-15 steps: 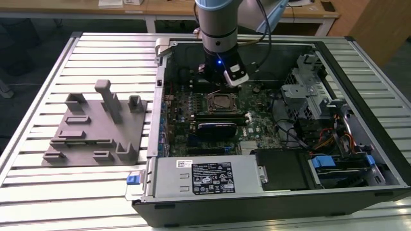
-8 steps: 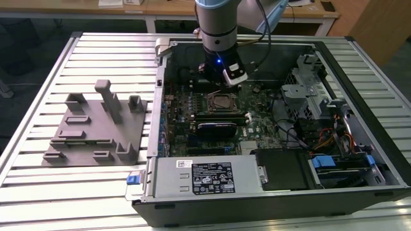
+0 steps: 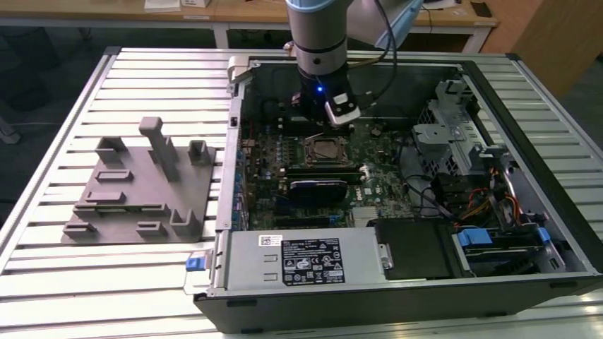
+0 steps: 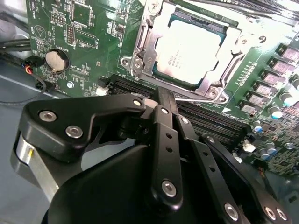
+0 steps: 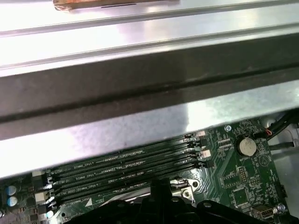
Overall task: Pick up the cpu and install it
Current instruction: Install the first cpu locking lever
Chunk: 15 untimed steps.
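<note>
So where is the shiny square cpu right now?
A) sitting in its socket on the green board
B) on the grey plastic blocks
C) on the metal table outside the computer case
A. In the second wrist view the cpu lies inside the socket frame on the motherboard.

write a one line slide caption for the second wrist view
Gripper poised over the motherboard, with the cpu already seated in its socket frame.

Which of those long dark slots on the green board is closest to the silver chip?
The memory slot right beside the socket frame holding the cpu; the others lie farther off, toward the gripper.
</note>
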Each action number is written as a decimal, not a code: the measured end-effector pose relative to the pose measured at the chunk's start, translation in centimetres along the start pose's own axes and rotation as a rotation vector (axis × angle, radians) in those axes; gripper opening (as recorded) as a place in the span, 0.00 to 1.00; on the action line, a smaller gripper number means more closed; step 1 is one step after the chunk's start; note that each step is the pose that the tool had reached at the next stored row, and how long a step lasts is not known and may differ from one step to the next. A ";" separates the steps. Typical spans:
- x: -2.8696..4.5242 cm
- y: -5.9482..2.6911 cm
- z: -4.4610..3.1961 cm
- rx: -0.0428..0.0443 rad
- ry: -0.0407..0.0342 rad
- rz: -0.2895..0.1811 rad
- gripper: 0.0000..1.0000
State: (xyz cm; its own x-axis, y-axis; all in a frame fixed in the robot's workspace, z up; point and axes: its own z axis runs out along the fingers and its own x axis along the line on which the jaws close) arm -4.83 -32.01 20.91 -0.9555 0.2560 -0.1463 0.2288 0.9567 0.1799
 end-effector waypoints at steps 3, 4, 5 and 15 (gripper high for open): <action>0.05 0.13 0.08 0.0027 -0.0032 0.017 0.11; 0.07 0.19 0.11 0.0034 -0.0042 0.022 0.11; 0.10 0.24 0.13 0.0042 -0.0050 0.027 0.11; 0.42 0.61 0.35 0.0127 -0.0158 0.039 0.11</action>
State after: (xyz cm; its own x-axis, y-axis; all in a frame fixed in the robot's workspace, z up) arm -5.02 -31.27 20.62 -0.9428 0.2953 -0.1547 0.2683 0.9476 0.1735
